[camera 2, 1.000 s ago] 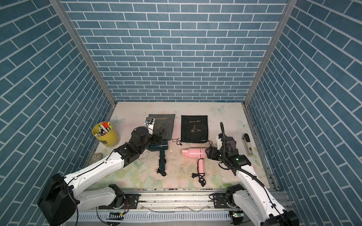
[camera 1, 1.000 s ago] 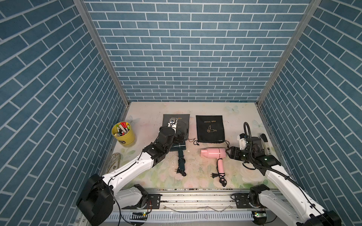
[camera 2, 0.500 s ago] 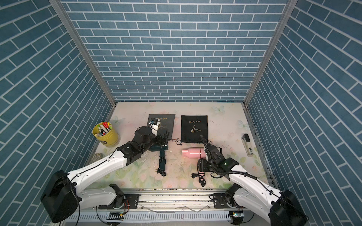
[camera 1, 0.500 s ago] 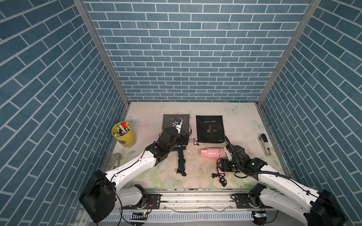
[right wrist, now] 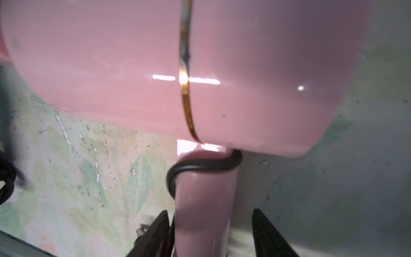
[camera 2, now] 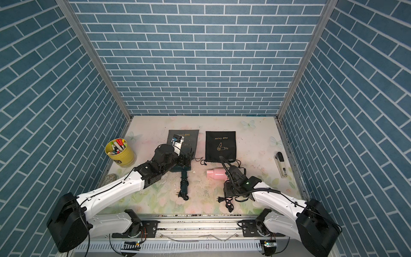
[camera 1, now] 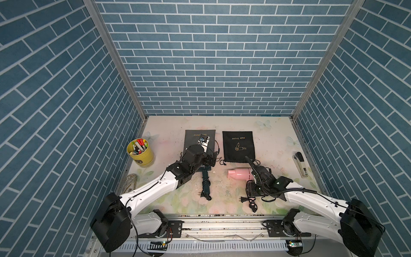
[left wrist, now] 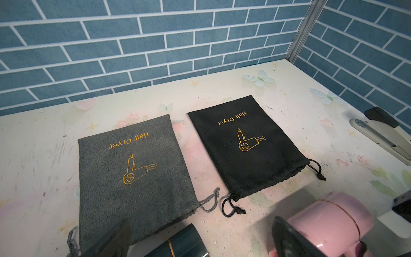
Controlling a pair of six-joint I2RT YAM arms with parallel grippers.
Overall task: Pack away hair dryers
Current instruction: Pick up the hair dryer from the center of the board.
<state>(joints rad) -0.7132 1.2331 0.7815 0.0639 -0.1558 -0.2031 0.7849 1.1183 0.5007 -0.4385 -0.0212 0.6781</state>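
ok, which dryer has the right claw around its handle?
Pink dryer: its handle sits inside the right claw. Teal dryer lies near the left arm.

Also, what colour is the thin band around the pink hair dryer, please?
Gold; the band on the pink hair dryer shows best in the right wrist view.

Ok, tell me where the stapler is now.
In both top views the stapler lies by the right wall, right of the black pouch and pink hair dryer.
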